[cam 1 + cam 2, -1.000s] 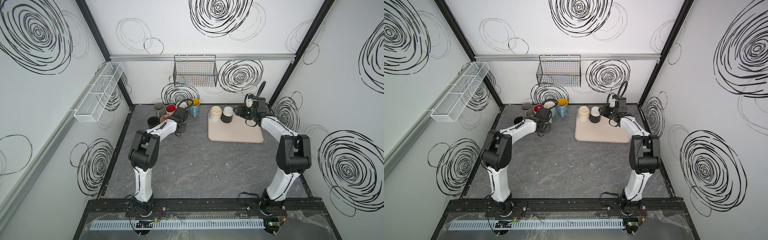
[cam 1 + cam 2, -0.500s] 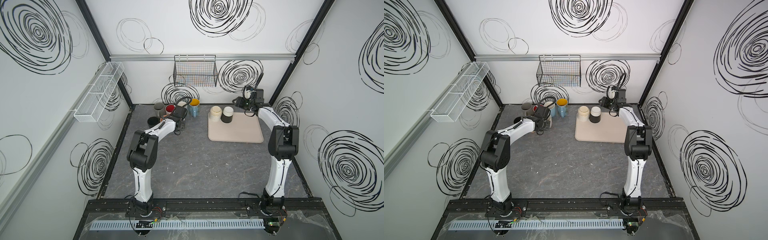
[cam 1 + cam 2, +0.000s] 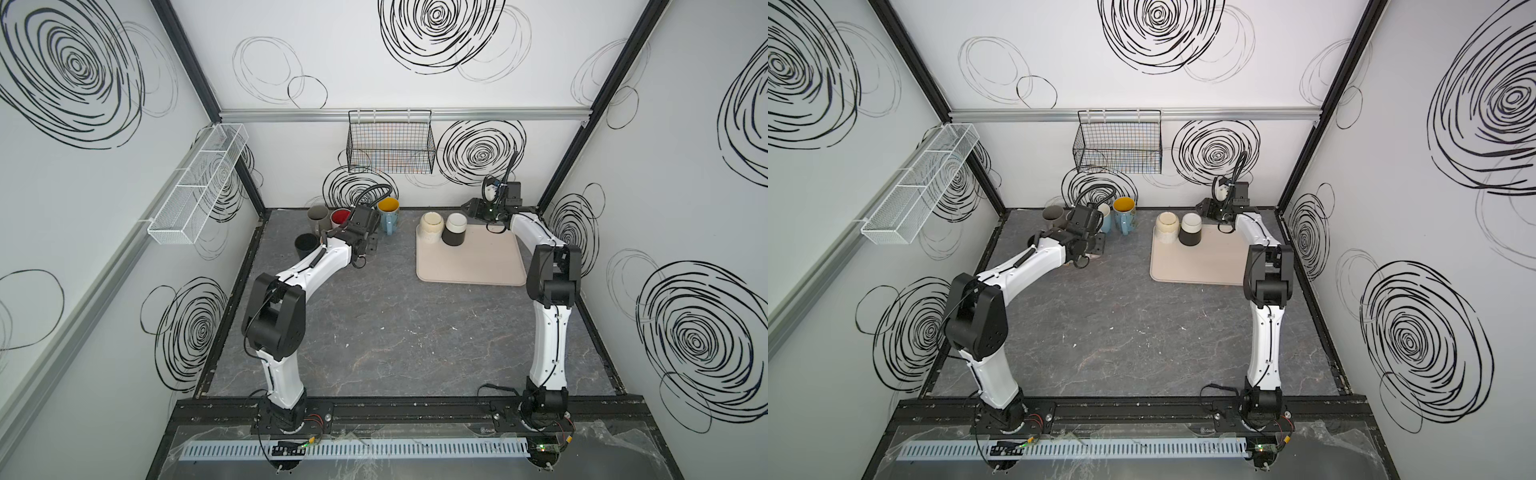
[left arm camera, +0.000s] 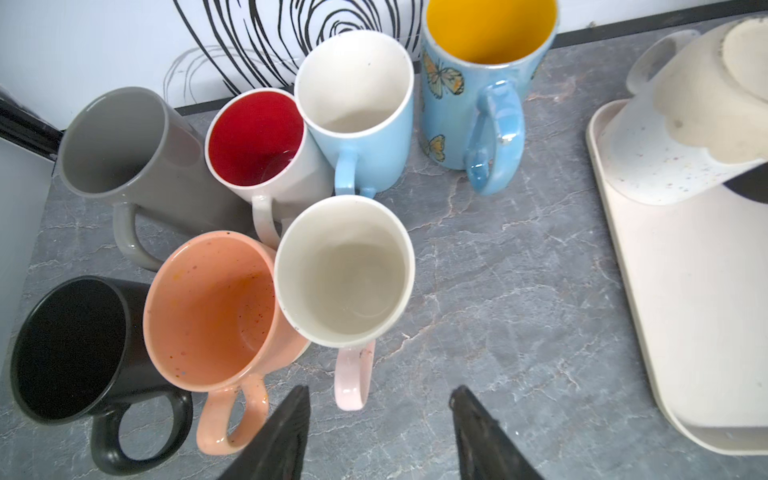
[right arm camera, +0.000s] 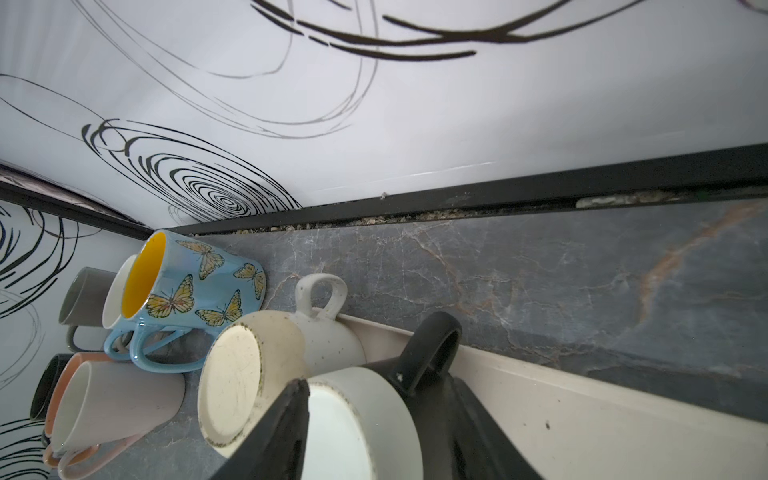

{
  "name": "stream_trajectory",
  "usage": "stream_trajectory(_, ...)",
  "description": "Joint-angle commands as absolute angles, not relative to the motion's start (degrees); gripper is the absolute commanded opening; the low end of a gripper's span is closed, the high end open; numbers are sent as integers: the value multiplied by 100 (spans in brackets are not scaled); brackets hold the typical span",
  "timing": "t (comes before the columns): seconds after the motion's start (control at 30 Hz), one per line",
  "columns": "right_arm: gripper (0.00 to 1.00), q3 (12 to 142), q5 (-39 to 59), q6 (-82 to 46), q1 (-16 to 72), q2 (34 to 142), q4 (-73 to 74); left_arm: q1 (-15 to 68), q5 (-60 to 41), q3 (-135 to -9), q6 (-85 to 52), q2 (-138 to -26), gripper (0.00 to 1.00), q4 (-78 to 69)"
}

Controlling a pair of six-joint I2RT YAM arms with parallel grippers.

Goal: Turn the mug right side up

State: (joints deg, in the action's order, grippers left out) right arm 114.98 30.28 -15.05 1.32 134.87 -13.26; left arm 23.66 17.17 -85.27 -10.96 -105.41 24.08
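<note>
Two left gripper [image 4: 378, 390] fingers [image 4: 282, 436] stand spread and empty beside seven upright ceramic mugs [image 4: 257, 141], at eleven o'clock. Right gripper [image 5: 376, 399], likewise parted, empty, hovers by the upside-down black white-based mug [image 5: 361, 428] and one upside-down cream speckled mug [image 5: 232, 374] on one beige tray [image 3: 469, 266], one o'clock. Seemingly seven turned, two left.

Readable text: none.
Butterfly mug [image 4: 446, 108]: butterfly pictures only, no lettering.
Walls [image 3: 374, 62]: black swirl drawings, no words.
</note>
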Motion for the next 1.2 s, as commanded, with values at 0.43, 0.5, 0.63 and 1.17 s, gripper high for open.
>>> stream_trajectory(0.43, 40, 10805, 3691, -1232, 126, 13133, -1483, 3228, 779, -8394, -1579, -10508, 59, 1196)
stream_trajectory(0.5, 36, 10355, 3700, -1305, 124, 12877, -1240, 3307, 644, -8401, -1615, -10619, 58, 1003)
stream_trajectory(0.63, 30, 9566, 3707, -1401, 132, 12391, -912, 3431, 441, -8413, -1748, -10822, 58, 737)
stream_trajectory(1.17, 51, 9986, 1998, -1056, 202, 12441, -1222, 3770, 189, -8561, -1993, -11424, 58, 251)
